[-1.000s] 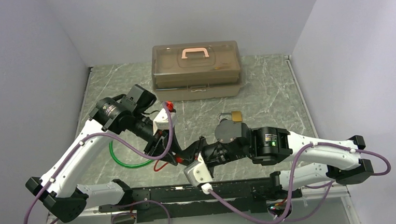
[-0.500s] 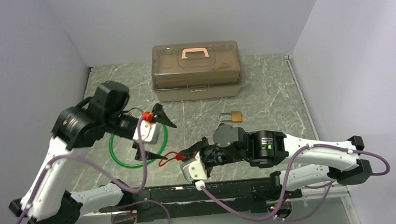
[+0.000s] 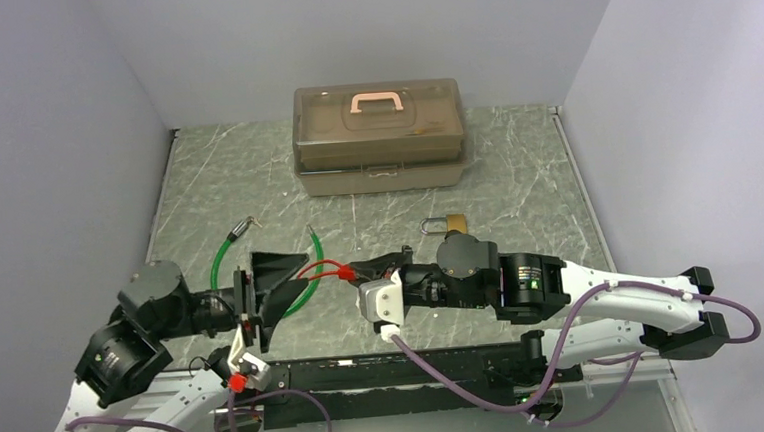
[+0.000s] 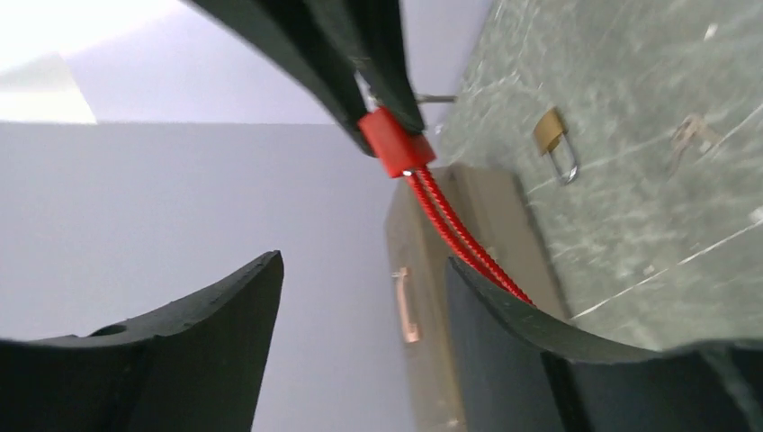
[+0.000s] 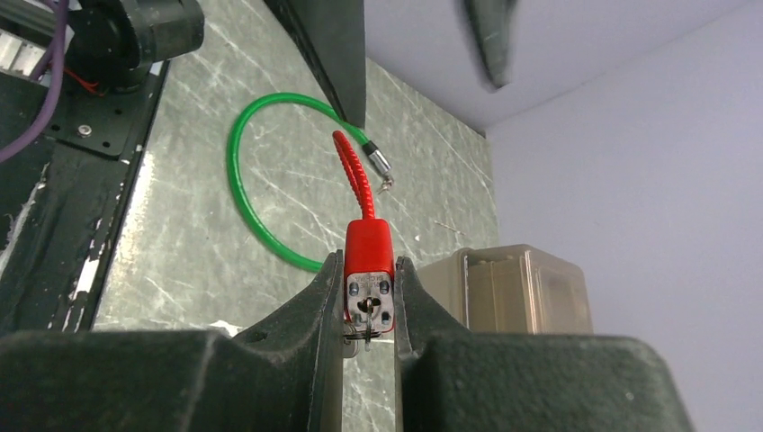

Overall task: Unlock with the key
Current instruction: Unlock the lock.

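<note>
1. Currently the right gripper [image 5: 369, 292] is pinching the red cable lock, pointing frame-left
2. Facing it, the left gripper [image 3: 287, 287] is hanging spread
3. Upper right, behind that wrist, the padlock [image 3: 449, 224] is lying
4. Under the cable lock the key [image 5: 358, 335] is seemingly dangling

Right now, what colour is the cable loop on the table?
The cable loop is green; the right wrist view shows it best.

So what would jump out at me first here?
The bright red lock with its red cable, clamped in the right pincer near the middle. Then the green cable loop lying on the left, and a small brass padlock right of centre, before the tan box at the back.
</note>
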Action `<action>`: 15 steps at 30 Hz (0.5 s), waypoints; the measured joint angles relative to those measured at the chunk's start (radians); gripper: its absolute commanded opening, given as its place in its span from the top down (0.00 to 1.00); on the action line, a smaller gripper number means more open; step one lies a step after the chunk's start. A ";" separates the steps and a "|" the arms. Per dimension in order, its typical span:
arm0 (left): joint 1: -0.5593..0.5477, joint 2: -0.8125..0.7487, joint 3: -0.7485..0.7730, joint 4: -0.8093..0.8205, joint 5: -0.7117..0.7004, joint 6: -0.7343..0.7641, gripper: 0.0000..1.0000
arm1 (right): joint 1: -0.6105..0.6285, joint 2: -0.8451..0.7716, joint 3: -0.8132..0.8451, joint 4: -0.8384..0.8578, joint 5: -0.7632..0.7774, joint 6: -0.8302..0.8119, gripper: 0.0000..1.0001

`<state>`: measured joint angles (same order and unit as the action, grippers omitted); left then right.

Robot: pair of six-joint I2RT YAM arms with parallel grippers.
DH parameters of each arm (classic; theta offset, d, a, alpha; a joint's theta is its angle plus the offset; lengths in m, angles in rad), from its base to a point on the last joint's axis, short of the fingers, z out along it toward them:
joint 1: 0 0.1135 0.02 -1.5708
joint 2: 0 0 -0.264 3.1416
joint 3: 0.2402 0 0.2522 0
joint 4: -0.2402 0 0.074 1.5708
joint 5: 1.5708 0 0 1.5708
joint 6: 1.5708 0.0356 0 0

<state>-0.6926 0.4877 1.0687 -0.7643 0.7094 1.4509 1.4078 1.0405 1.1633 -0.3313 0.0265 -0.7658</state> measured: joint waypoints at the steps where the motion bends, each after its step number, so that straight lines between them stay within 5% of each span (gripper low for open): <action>1: 0.000 -0.021 -0.045 0.021 -0.002 0.071 0.58 | 0.000 0.000 0.000 0.006 0.005 0.001 1.00; 7: -0.001 -0.033 -0.080 0.131 -0.007 0.176 0.99 | 0.000 0.000 0.000 0.024 0.021 0.010 1.00; 15: -0.001 -0.005 0.014 0.256 -0.008 0.036 1.00 | 0.000 0.000 0.000 0.028 0.021 0.011 1.00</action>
<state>-0.6933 0.4824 1.0832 -0.5083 0.7017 1.4868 1.4078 1.0405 1.1633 -0.3035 0.0479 -0.7551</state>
